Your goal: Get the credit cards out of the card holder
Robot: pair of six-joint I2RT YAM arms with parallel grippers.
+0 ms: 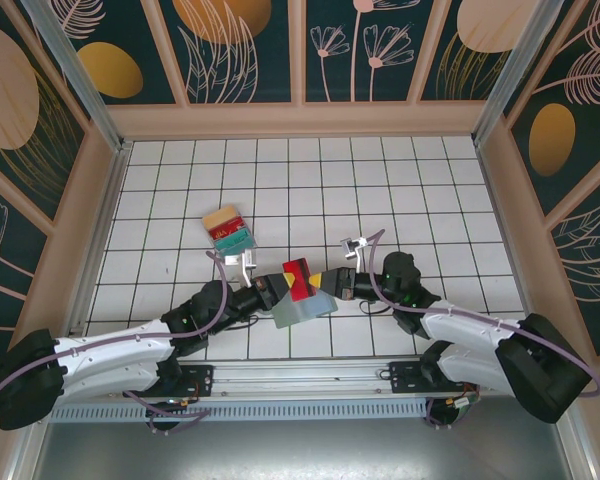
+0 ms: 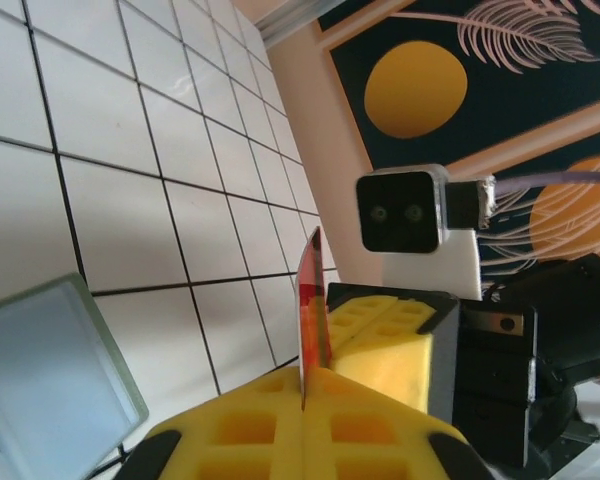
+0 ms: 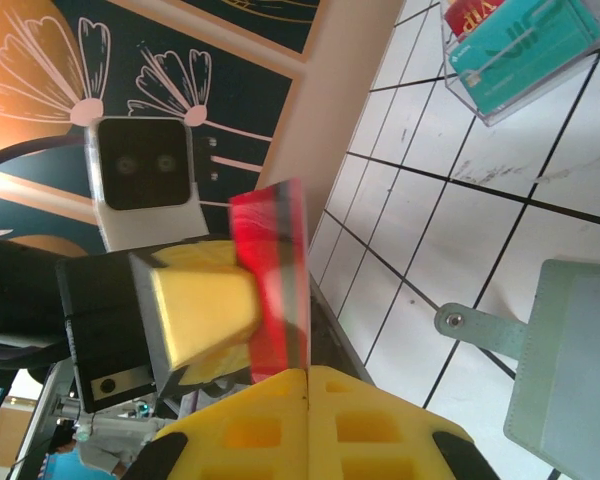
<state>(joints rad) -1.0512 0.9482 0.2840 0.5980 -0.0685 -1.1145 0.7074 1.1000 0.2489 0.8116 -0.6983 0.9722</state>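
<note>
Extraction looked partly done: left claw [image 1: 288, 284] and right claw [image 1: 321, 281] both pinched one red card [image 1: 298, 272] above the card holder [image 1: 306, 309], other cards [image 1: 228, 230] stacked nearby.

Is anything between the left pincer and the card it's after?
Nothing visible. The left pincer is already shut on the red card, which the right pincer also pinches from the opposite side, clear of the card holder.

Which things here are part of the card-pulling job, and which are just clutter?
Job: red card, pinched by left gripper and right gripper; grey-green card holder; stack of tan, red and teal cards.
Lying about: nothing.
</note>
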